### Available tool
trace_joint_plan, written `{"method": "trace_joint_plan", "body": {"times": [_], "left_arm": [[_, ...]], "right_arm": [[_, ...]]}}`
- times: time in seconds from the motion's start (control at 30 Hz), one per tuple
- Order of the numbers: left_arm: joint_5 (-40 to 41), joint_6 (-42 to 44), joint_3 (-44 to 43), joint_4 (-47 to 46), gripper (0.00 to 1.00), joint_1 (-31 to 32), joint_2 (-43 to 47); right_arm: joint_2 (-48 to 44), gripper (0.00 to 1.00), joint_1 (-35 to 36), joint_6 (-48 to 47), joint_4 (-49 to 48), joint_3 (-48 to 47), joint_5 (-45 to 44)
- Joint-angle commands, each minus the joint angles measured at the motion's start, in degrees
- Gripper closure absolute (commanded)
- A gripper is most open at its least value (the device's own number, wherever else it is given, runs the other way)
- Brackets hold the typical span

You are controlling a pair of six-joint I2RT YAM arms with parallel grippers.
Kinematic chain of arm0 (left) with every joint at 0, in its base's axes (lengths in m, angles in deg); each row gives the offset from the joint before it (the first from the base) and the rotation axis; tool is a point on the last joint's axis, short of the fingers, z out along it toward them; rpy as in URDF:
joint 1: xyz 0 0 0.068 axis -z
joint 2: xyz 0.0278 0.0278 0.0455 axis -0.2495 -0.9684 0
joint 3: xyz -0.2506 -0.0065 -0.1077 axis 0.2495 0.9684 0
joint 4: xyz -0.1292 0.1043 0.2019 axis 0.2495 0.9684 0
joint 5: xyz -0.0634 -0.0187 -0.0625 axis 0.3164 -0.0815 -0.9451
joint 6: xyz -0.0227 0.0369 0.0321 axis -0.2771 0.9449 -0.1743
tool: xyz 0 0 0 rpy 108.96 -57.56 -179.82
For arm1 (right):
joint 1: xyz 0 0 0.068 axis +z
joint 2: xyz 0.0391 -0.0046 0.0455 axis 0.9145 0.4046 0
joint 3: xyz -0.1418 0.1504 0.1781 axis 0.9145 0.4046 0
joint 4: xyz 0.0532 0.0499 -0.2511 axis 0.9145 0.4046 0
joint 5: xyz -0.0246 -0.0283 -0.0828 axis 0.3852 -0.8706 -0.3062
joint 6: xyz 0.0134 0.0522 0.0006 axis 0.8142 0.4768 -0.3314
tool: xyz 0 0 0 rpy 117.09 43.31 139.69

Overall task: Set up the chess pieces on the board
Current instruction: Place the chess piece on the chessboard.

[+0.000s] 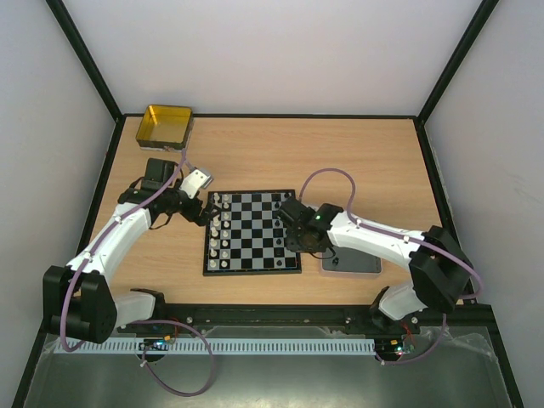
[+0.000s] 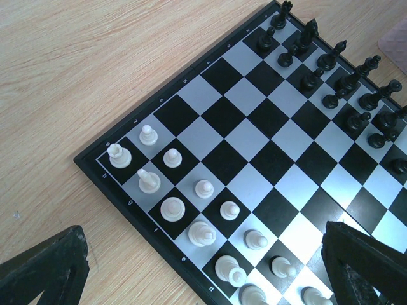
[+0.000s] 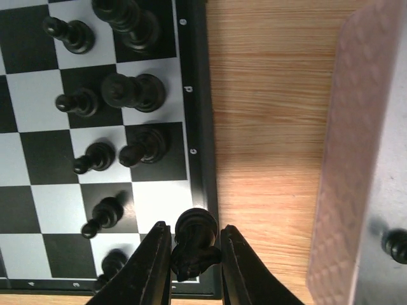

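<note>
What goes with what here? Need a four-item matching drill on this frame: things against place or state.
Things
1. left two-finger gripper
2. right two-finger gripper
3. shallow yellow tin
4. flat dark grey tray

Place or state
A. far left corner of the wooden table
B. shut on a glossy black chess piece
C. open, above the whitish pieces
D. on the table just right of the checked chessboard

Pairs: 1-C, 2-B, 3-A, 4-D
</note>
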Motion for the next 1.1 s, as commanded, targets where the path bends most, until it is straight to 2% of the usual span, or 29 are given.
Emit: {"method": "trace_joint_plan", "body": {"times": [0.0,1.07], "left_arm": [[-0.2,0.5,0.8,0.5,0.01,0.3,1.2],[-0.4,0.6,0.8,0.5,0.01,0.3,1.0]], "right_arm": [[2.1,0.82,0.5,-0.1,-1.2,-2.5,0.3],[9.4,0.82,2.1,-2.0,-2.3,-5.0,2.3]]}}
